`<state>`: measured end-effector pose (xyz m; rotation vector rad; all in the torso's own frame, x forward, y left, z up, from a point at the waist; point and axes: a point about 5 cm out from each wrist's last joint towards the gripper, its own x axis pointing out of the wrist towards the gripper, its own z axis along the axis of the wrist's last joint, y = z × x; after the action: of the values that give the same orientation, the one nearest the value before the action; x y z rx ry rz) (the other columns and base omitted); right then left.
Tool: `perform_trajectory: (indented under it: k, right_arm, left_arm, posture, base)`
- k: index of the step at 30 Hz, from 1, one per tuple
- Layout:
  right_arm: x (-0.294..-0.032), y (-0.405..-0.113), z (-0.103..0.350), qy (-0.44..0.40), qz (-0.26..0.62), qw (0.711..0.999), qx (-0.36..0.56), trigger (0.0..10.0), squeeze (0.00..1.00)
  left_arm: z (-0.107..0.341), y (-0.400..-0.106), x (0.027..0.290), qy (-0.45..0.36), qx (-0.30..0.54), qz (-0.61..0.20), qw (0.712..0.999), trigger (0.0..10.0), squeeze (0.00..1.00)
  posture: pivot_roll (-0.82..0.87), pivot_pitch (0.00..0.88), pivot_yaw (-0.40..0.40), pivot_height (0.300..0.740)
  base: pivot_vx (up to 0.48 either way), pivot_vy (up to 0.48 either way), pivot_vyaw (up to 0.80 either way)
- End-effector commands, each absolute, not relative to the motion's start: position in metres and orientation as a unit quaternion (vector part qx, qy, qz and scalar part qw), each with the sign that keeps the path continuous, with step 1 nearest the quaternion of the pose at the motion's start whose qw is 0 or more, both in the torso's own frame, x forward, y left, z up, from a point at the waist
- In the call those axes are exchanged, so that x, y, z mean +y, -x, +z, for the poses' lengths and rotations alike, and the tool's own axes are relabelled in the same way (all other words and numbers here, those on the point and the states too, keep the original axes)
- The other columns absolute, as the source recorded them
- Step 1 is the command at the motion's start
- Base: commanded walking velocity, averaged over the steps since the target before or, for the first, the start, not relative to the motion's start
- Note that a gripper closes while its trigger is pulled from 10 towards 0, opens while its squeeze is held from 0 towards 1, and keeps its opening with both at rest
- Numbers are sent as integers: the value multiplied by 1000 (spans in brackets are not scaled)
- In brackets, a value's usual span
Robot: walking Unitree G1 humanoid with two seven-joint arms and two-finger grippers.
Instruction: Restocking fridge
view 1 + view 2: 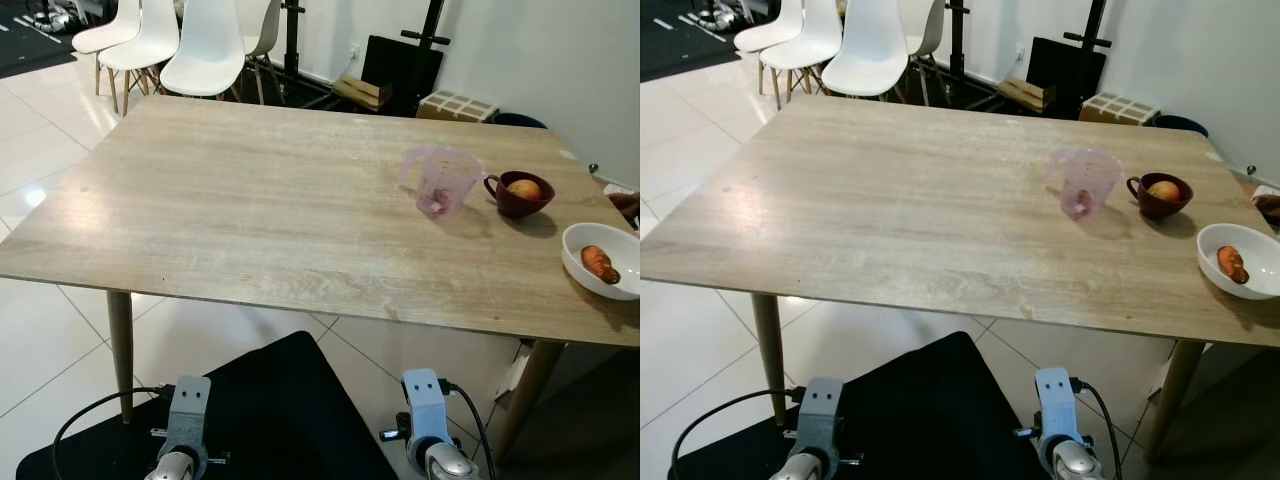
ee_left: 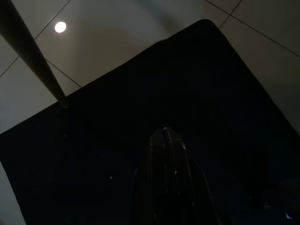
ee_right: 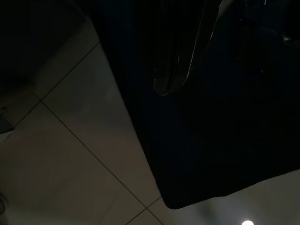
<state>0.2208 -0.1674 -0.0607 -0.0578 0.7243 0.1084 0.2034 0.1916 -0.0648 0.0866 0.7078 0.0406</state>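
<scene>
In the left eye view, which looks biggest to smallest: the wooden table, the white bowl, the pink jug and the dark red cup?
1. Wooden table
2. White bowl, cut off by the picture's edge
3. Pink jug
4. Dark red cup

The bowl is nearer the camera, so its lead over the jug is unsure.

The wooden table carries a clear pink jug, a dark red cup just beside it, and a white bowl near its right edge.
</scene>
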Motion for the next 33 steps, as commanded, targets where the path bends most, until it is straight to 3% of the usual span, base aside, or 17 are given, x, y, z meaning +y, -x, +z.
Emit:
perform_trajectory:
  k: [1,12,33]
  right_arm:
    - [-172,-217,-63,22,43,931,362,10000,0]
    - [-173,-216,-64,23,41,930,364,10000,0]
    - [-171,-217,-63,28,50,931,361,10000,0]
  left_arm:
    - [-68,-199,191,-47,355,15,933,10000,0]
    - [-69,-197,192,-46,359,19,932,10000,0]
    - [-71,-191,195,-41,355,44,933,10000,0]
  posture:
    - [-64,66,-26,707]
    - [-63,71,-28,707]
    - [-59,75,-36,707]
  base:
    - [0,0,-800]
    - [0,0,-800]
    - [0,0,0]
